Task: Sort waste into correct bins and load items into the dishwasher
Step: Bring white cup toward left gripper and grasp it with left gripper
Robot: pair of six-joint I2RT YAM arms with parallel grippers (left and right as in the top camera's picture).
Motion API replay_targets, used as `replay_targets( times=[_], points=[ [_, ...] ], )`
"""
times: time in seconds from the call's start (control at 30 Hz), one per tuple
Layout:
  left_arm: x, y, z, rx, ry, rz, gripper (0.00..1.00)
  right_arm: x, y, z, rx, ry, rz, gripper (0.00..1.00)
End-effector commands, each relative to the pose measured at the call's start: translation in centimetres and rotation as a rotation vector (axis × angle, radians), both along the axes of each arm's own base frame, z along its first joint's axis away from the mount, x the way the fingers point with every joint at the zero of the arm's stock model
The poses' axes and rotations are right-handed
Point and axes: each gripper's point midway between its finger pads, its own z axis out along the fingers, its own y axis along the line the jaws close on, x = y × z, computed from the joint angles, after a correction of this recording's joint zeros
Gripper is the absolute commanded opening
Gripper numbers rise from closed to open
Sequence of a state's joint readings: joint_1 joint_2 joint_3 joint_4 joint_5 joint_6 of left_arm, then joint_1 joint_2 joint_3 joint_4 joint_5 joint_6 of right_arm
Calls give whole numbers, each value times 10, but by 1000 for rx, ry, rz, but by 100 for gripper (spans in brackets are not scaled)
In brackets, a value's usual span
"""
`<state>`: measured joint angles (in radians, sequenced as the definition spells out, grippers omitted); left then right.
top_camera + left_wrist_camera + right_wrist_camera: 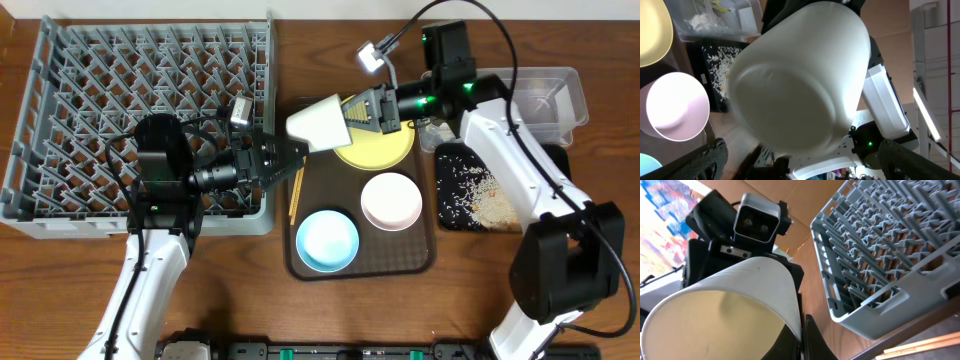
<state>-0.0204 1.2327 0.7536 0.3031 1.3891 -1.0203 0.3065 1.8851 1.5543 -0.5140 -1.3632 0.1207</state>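
The cup (pixel 318 122) is white and smooth, matt with a soft sheen; plastic or ceramic, I cannot tell. My own jaws are black, matt and faintly rough. The dish rack (pixel 100 90) on the left is dull grey moulded plastic. My bench (pixel 60 290) shows brown wood grain with a low gloss. The chopsticks (pixel 296 190) are pale bare wood. The pink bowl (pixel 391 200) and blue bowl (pixel 327 241) shine slightly. The far right tub (pixel 545 98) is clear plastic. The black tray (pixel 444 216) is matt and its scraps (pixel 490 205) are grainy.
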Motion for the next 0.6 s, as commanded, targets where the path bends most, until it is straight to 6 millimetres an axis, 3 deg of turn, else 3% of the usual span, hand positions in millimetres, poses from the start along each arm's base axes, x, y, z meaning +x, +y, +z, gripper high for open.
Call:
replay_targets(
  times=[0.0, 0.23, 0.57],
  points=[
    [-2, 0, 8, -4, -36, -21, 97, -7, 15, -16, -7, 22, 42, 1],
    [-2, 0, 8, -4, -36, -21, 97, -19, 36, -15, 0, 2, 90, 1],
    [-2, 0, 8, -4, -37, -20, 93, -21, 38, -20, -25, 26, 83, 1]
  ],
)
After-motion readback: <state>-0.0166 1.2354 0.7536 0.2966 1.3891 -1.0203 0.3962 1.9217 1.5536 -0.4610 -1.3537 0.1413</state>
